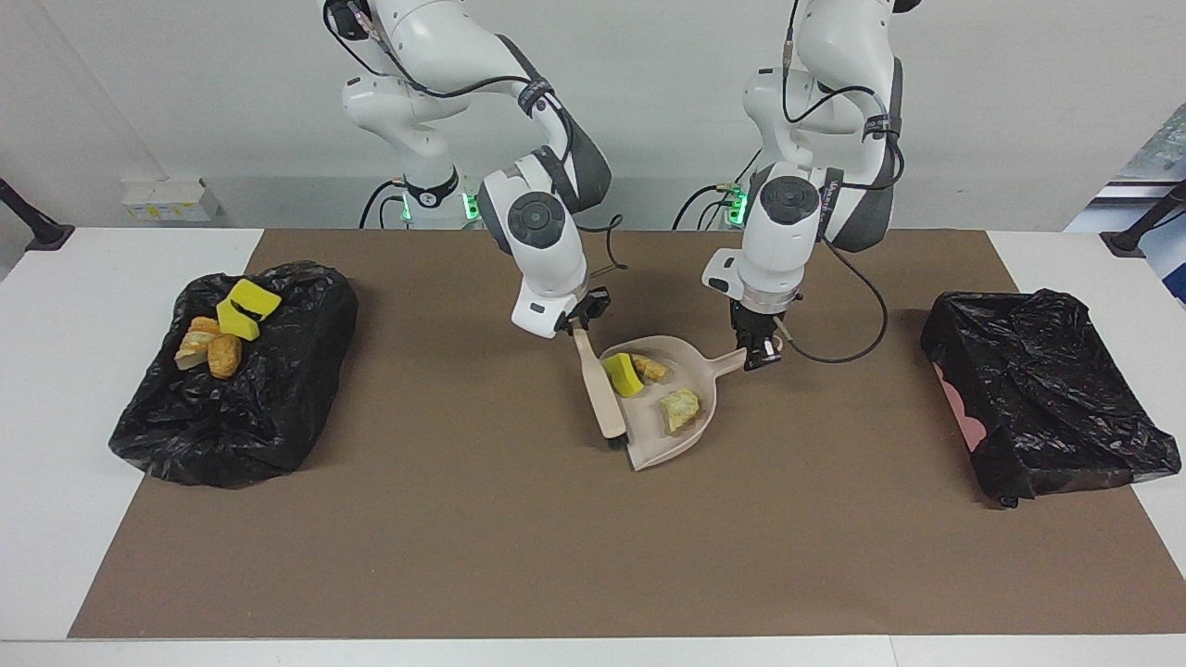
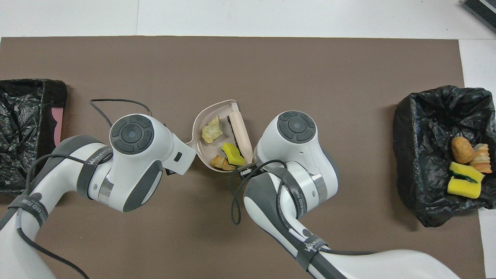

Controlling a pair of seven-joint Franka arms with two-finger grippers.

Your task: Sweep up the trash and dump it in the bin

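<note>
In the facing view, at nine o'clock, four scraps (image 1: 222,331) are being kept in the bin (image 1: 278,408) at the right arm's end. At the table's centre the brush (image 1: 595,389) is being gripped by the closed right gripper (image 1: 576,327), its bristles being rested at the dustpan's mouth. Three more scraps (image 1: 649,384) are being carried in the dustpan (image 1: 690,426), whose handle is being clamped by the closed left gripper (image 1: 762,356). At three o'clock a second bin (image 1: 1038,389) is being left unfilled. If the pan is tilted mouth-down while being lifted, the loose pieces are likely to be spilled onto the mat (image 1: 556,556).
</note>
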